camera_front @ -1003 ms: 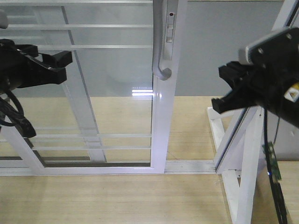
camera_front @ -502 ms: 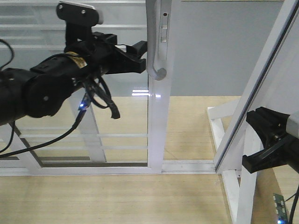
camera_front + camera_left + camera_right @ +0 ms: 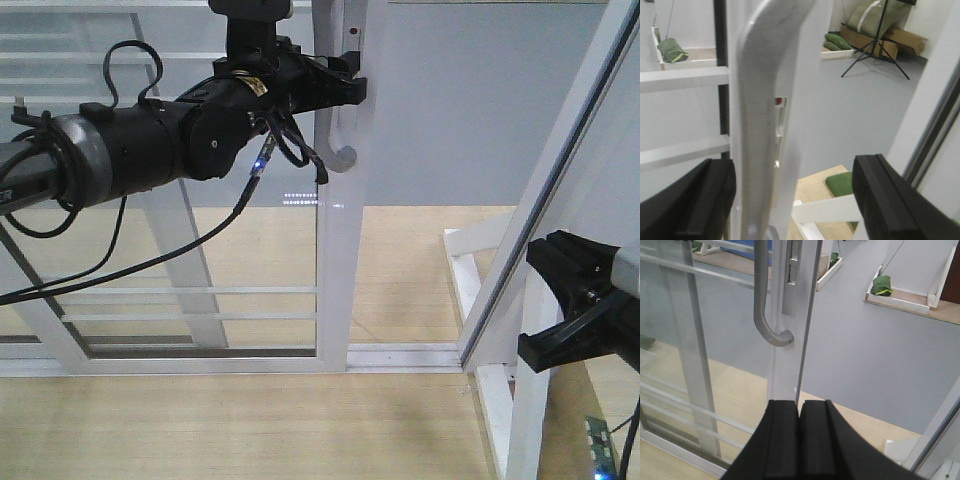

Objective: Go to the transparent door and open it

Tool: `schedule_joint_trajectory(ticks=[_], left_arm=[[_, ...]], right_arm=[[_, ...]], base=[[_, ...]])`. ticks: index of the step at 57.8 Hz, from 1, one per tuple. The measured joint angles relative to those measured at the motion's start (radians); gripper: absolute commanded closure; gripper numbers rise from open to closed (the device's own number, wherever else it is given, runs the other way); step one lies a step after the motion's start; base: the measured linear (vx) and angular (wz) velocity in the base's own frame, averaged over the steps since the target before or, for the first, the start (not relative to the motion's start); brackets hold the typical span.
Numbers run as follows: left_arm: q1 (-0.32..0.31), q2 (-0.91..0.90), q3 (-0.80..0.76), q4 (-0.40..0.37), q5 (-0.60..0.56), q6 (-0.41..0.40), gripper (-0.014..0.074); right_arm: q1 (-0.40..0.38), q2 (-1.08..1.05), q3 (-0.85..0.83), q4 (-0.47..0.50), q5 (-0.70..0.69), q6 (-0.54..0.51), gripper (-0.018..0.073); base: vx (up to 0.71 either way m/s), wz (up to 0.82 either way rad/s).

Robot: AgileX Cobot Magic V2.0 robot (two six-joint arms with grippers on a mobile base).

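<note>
Left end effector (image 3: 352,80) is up at the curved grey handle (image 3: 765,315), fingers spread wide either side of it. The transparent door (image 3: 338,270) stands dead ahead. Right end effector (image 3: 800,412) hangs low, fingers pressed together.

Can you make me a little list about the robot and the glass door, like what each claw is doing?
Door: transparent door, standing upright
Handle: curved grey handle on the door's right stile
Left gripper: left gripper open, one finger on each side of the handle
Right gripper: right gripper shut, holding nothing, low and away from the door
</note>
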Motion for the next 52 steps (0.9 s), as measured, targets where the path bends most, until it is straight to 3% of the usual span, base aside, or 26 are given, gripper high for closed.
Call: schedule_joint_trajectory(ticks=[34,44,52], left_arm=[[0.065,0.146,-0.188,-0.009,0.058,0.002,0.0038],[0.064,0.158,-0.214,-0.005,0.082,0.002,0.0257],[0.054,0.158,-0.215,0.004,0.084,0.006,0.0527]], right_arm=[[0.0,0.0,0.0,0.0,0.0,0.0,0.0502],[0.0,0.0,0.0,0.0,0.001,0.0,0.0502],[0.0,0.0,0.0,0.0,0.001,0.0,0.0502]], base=[[0.0,0.0],[0.0,0.0],[0.0,0.0]])
